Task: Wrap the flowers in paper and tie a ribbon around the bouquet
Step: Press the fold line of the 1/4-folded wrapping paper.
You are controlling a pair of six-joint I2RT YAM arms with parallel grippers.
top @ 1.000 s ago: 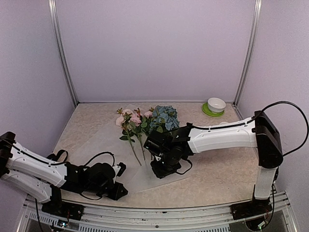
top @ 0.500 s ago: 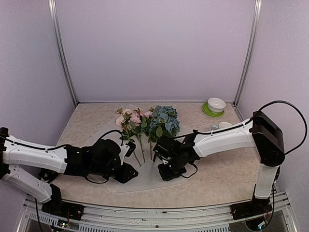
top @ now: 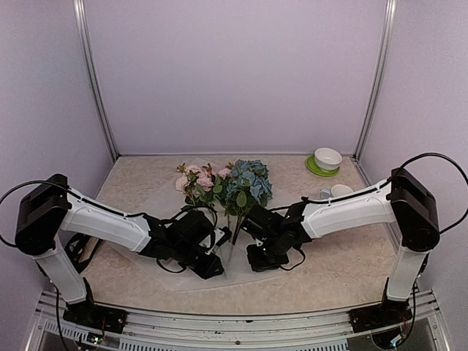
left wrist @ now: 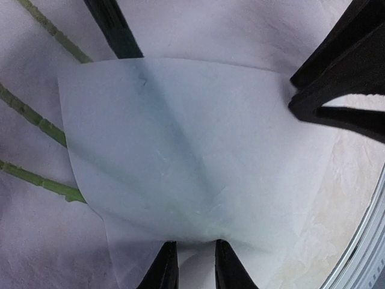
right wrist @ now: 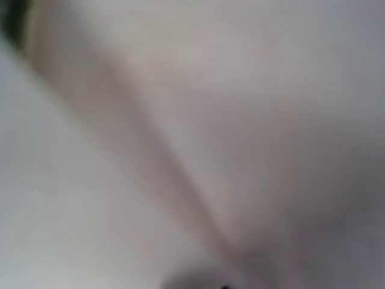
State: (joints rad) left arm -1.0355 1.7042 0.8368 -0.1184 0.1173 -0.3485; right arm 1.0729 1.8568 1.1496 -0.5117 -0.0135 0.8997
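The flowers lie at the table's middle: pink roses (top: 193, 182), a blue hydrangea (top: 248, 181), and green stems (left wrist: 36, 123) pointing toward me. They rest on the frosted paper (top: 157, 212), and a flap of it (left wrist: 186, 144) is folded over the stems. My left gripper (top: 210, 265) has its fingertips (left wrist: 166, 268) a small gap apart at the flap's edge, with nothing pinched between them. My right gripper (top: 257, 254) is low on the paper just right of the stems. Its wrist view is only blurred paper, so its jaws are hidden. A dark strip (left wrist: 114, 27) may be the ribbon; I cannot tell.
A white bowl on a green saucer (top: 326, 160) stands at the back right. A cup (top: 338, 191) sits behind the right arm. The table's metal front rail (left wrist: 374, 241) runs close to the left gripper. The two grippers are a hand's width apart.
The left arm moved a short way right to the middle, bringing the paper's corner over the stems, and its jaws parted slightly. The right gripper shifted a little to the right.
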